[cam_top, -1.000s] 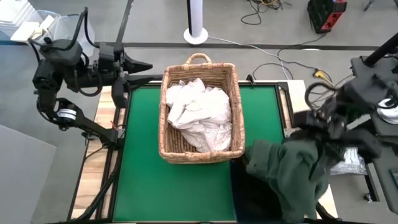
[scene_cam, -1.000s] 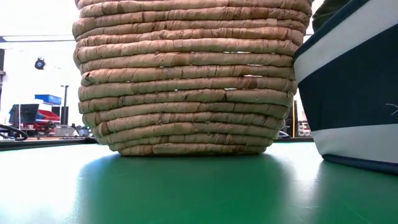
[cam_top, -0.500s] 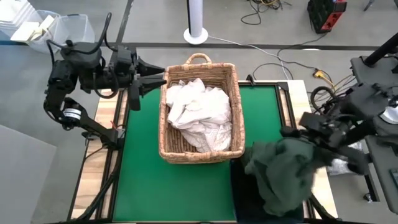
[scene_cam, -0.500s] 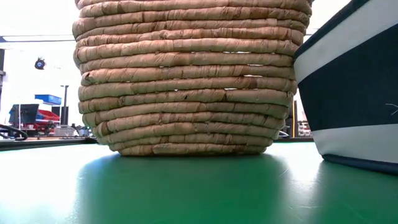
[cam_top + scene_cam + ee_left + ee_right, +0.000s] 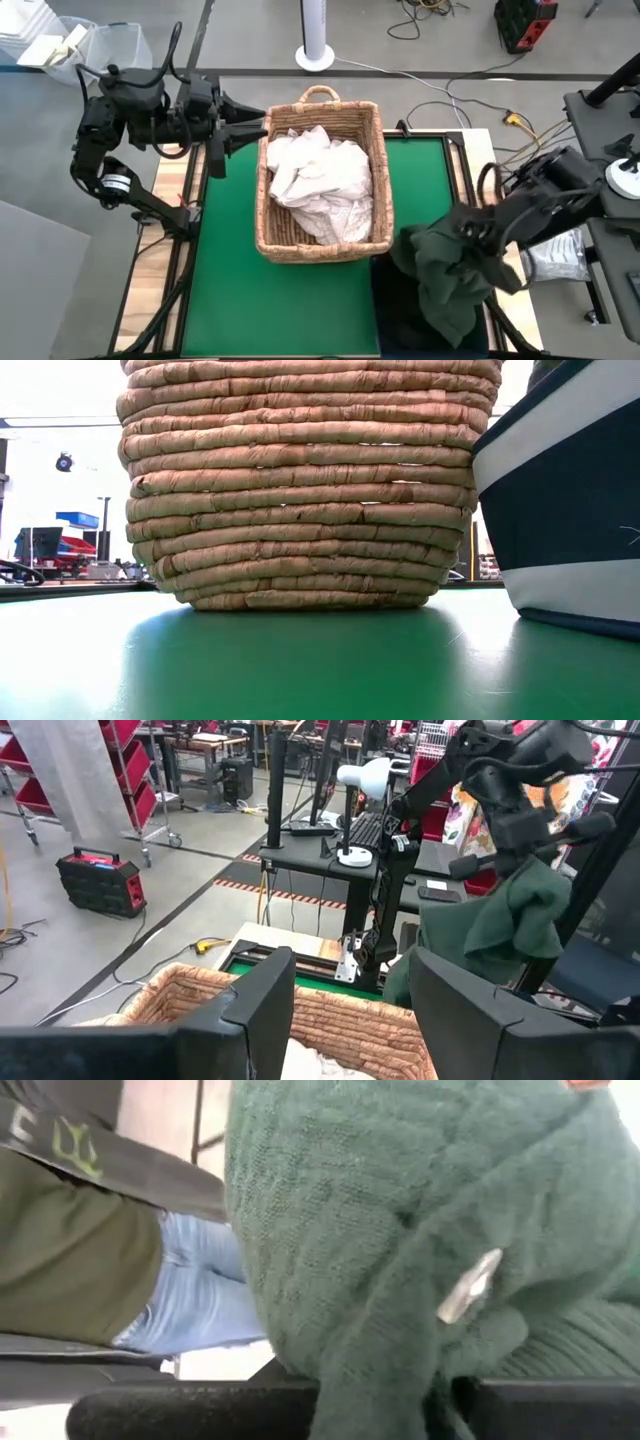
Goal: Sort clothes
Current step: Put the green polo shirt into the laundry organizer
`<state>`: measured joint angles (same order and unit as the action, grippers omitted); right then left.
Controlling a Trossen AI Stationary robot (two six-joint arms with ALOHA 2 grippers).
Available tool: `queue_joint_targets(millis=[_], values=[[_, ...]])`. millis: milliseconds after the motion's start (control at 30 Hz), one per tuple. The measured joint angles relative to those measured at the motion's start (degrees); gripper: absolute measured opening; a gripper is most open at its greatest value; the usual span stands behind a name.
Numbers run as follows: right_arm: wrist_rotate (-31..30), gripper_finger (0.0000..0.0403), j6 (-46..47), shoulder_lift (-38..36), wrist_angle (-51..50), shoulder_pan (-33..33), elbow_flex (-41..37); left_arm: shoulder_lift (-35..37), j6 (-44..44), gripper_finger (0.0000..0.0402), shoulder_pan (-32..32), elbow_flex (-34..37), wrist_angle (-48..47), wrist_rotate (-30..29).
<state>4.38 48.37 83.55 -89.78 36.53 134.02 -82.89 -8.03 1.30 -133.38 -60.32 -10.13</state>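
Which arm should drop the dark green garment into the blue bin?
Right. The right gripper is already shut on the dark green garment, which hangs over the dark blue bin. The left gripper is open at the wicker basket's far-left rim, by the white clothes.

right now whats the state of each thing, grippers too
left gripper: open, empty, at the wicker basket's rim
right gripper: shut on the dark green garment
dark green garment: hanging over the blue bin
white clothes: heaped in the wicker basket
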Motion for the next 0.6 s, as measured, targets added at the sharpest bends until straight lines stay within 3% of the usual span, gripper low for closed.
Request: queue_joint_targets(millis=[200, 433, 533, 600], values=[[8.36, 0.0013, 0.08, 4.6, 2.14, 0.0, -0.18, -0.06, 0.09, 0.0175, 0.0, 0.0, -0.69, 0.0], [17.91, 0.0013, -2.37, 8.52, 19.89, 0.76, -0.26, -0.22, 1.93, 0.0175, 0.0, 0.0, 2.22, 0.0], [17.07, 0.0013, -1.61, 8.36, 18.94, 1.71, -0.18, -0.22, 1.97, 0.0175, 0.0, 0.0, 2.34, 0.0], [13.33, 0.0013, -1.54, 8.06, 14.39, 2.4, -0.18, -0.22, 2.23, 0.0175, 0.0, 0.0, 2.34, 0.0]])
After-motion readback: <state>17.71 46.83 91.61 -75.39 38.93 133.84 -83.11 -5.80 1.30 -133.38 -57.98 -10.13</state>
